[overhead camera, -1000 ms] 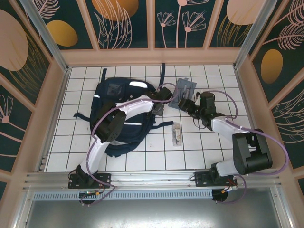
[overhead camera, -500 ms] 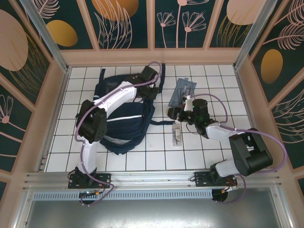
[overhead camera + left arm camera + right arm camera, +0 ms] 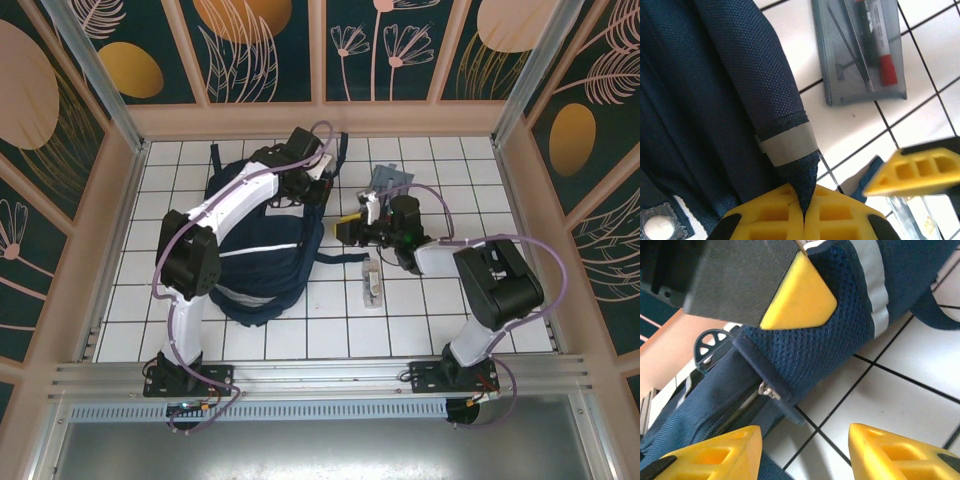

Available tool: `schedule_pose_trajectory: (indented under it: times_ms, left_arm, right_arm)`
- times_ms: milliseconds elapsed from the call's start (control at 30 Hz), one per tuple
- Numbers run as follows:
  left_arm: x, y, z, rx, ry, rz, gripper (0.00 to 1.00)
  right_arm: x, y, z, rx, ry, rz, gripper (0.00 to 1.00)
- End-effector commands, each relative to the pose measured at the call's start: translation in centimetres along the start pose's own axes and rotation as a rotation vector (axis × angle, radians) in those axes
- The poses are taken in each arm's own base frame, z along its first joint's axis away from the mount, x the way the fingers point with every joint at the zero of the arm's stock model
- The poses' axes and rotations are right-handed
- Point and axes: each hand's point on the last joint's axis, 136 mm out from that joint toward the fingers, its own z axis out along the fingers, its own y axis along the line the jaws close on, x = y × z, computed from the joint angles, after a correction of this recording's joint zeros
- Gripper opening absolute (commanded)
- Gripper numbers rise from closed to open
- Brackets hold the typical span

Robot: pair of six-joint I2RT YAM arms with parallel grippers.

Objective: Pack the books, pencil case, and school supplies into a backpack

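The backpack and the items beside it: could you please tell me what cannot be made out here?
- backpack interior: top external view, hidden by its own fabric and the left arm.
- pencil case: left wrist view, far end cut off by the top edge.
- school supplies: top external view, contents too small to read.

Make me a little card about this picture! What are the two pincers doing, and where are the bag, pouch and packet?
left pincer: shut, pinching backpack fabric by a reflective stripe
right pincer: open, holding nothing, next to the backpack's edge
pencil case: flat on the tiled table, outside the backpack
school supplies: clear packet on the table, outside the backpack
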Motion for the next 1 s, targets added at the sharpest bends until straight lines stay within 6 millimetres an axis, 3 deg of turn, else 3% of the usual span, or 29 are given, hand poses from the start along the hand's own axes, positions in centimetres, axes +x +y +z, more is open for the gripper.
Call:
schedule_pose_trajectory:
  times_ms: [0, 233, 833, 967]
  left_arm:
    - [-1.3, -2.1, -4.4, 0.166, -0.052, 0.035, 0.0]
    - [-1.5, -1.9, -4.5, 0.209, -0.023, 0.033, 0.0]
    - [0.4, -2.6, -4.2, 0.277, 0.028, 0.018, 0.0]
    - [0.4, -2.9, -4.2, 0.296, 0.03, 0.016, 0.0]
  right_arm:
    - [0.6, 1.9, 1.1, -0.112, 0.021, -0.121, 0.52]
    - [2.1, 3.9, 1.0, -0.138, -0.015, -0.234, 0.58]
    - [-0.8, 4.0, 4.6, -0.183, -0.093, -0.343, 0.52]
    - [-0.9, 3.7, 5.3, -0.186, -0.092, -0.348, 0.42]
